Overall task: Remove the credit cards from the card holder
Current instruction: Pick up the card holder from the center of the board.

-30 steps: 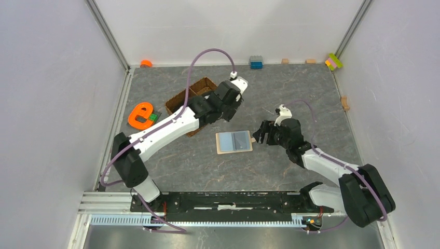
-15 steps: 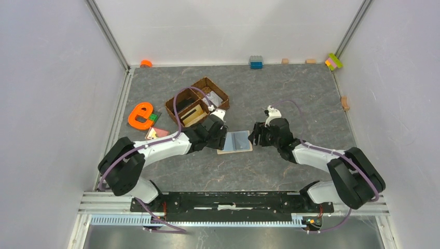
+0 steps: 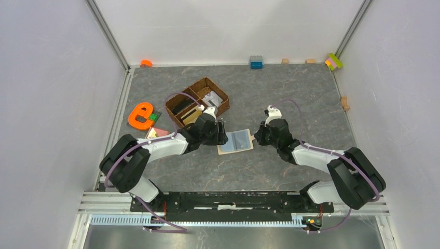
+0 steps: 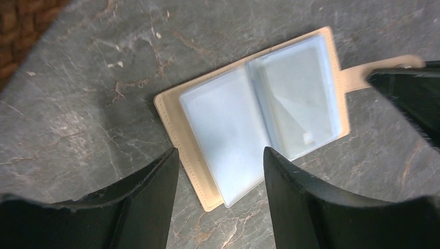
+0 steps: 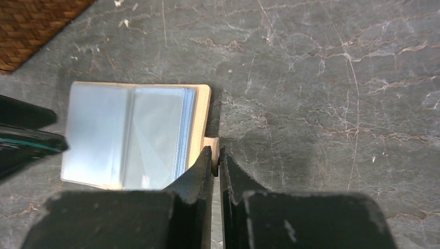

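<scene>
The beige card holder [image 3: 235, 141] lies open on the table, clear sleeves up [image 4: 254, 114] [image 5: 135, 135]. No card shows inside the sleeves. My right gripper [image 3: 255, 138] [image 5: 216, 153] is shut on the holder's little closing tab [image 5: 209, 143] at its right edge. At the holder's left edge my left gripper [image 3: 222, 136] [image 4: 220, 155] hovers open, its fingers straddling the near left corner without gripping it. A pinkish flat card [image 3: 157, 132] lies on the table behind my left forearm, partly hidden by it.
A brown wicker compartment basket [image 3: 205, 83] stands behind my left gripper with a cream piece and a grey item inside. An orange letter-shaped toy [image 3: 140, 115] lies at the far left. Small blocks [image 3: 256, 62] line the back wall and right side.
My left arm swung from over the basket down to the holder's left edge. My right gripper shut on the tab.
</scene>
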You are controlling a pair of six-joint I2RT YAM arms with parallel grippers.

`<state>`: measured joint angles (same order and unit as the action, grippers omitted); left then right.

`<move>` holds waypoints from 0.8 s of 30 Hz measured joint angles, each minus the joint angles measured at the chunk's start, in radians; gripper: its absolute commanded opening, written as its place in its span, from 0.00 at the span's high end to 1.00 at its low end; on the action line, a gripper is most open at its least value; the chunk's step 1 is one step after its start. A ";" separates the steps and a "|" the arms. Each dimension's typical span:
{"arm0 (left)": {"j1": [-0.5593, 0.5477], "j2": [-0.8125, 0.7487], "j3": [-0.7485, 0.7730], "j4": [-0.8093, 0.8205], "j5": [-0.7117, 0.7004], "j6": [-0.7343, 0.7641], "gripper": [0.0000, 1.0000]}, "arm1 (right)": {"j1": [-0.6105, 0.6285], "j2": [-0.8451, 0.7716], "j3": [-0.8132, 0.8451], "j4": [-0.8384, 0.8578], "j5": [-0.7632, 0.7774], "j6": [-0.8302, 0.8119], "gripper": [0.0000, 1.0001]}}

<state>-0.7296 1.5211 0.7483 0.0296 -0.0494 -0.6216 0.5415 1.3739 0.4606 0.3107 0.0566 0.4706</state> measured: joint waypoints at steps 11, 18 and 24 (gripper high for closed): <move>0.004 0.086 0.035 -0.051 0.033 -0.035 0.38 | 0.003 -0.043 -0.020 0.025 -0.006 0.007 0.99; 0.029 0.129 0.028 0.016 0.150 -0.060 0.88 | 0.013 -0.079 -0.034 0.031 -0.019 0.011 1.00; 0.078 0.128 -0.053 0.135 0.253 -0.084 0.93 | 0.013 -0.084 -0.036 0.040 -0.033 0.011 1.00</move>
<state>-0.6518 1.6489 0.6956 0.1642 0.2031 -0.7055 0.5545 1.2903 0.4248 0.3504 0.0238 0.4812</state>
